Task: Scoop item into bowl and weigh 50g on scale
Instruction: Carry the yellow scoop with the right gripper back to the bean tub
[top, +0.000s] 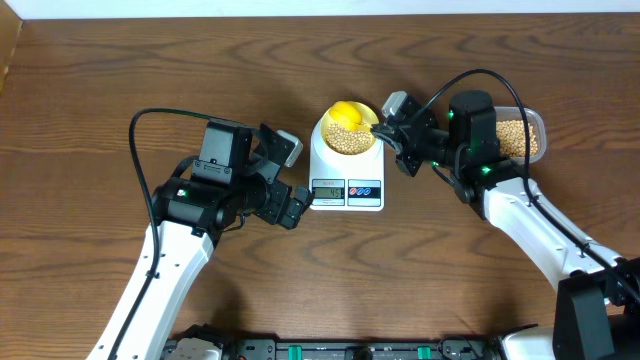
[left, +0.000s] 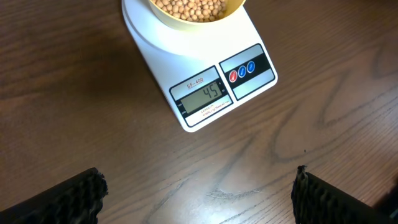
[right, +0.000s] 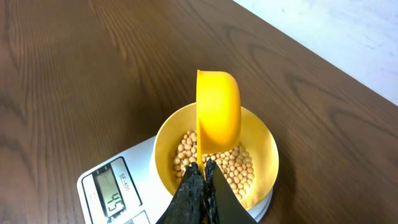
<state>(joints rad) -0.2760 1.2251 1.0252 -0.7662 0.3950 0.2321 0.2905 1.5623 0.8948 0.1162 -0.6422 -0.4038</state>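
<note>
The white scale (top: 345, 168) stands mid-table with the pale yellow bowl (top: 349, 140) on its platform; tan beans (top: 349, 139) fill the bowl. Its display (left: 203, 96) reads 45. My right gripper (top: 385, 128) is shut on the handle of a bright yellow scoop (top: 347, 114), which is tipped on edge over the bowl (right: 264, 152) in the right wrist view, the scoop (right: 219, 112) just above the beans (right: 233, 168). My left gripper (top: 292, 180) hangs open left of the scale with only bare table between its fingers (left: 74, 202).
A clear tub (top: 518, 137) of more beans sits at the right, partly behind my right arm. The table's far edge runs along the top of the overhead view. The scale's coloured buttons (left: 242, 71) face the front.
</note>
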